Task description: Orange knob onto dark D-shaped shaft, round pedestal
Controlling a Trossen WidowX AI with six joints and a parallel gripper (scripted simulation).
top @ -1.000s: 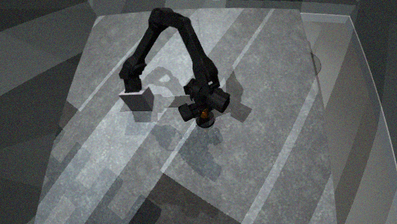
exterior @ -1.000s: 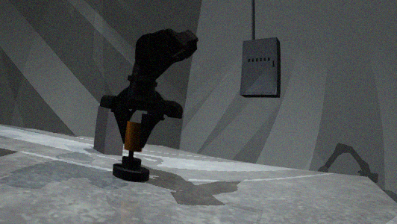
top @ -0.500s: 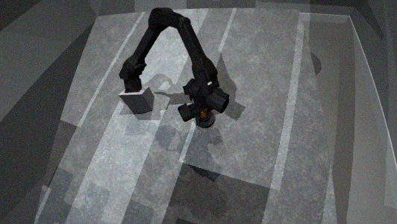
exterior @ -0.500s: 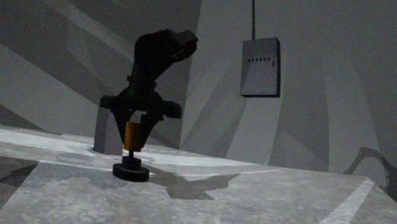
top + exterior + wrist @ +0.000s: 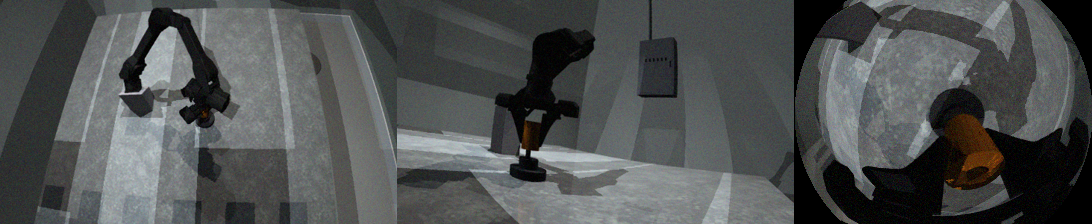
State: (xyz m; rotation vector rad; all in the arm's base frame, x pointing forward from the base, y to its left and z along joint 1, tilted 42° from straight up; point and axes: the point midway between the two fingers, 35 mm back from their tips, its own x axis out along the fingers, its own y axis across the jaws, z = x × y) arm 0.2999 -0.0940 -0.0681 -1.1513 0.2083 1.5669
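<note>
Going left to right in the exterior view, beginning behind the fingers:
Grey block, behind and left of the fingers: one (image 5: 137,104) (image 5: 503,131); the arm rises from its top in the top view, so it probably serves as the mount.
Fingers (image 5: 199,110) (image 5: 531,136): two, clenched on the knob's sides, one from each side, leaving its underside free to meet the shaft.
Orange knob (image 5: 204,113) (image 5: 530,135) (image 5: 971,137): one, between the fingers, roughly upright, its lower end at the shaft's upper part and well above the pedestal; held this way, presumably, so that it can be turned and pressed down.
Dark shaft (image 5: 527,153): one, below the fingers, a short length showing under the knob; whether its tip is inside the hole, I cannot tell.
Round pedestal (image 5: 205,123) (image 5: 527,172) (image 5: 956,107): one, below the fingers on the surface (image 5: 242,112) (image 5: 658,194) (image 5: 904,65), a narrower collar on a wide base, likely to keep the shaft steady.
Wall box (image 5: 657,68): one, right of the fingers and higher, apart from the work.
Next move: likely small turns under light pressure until the flats agree; hard pushing could jam or tilt the knob.
</note>
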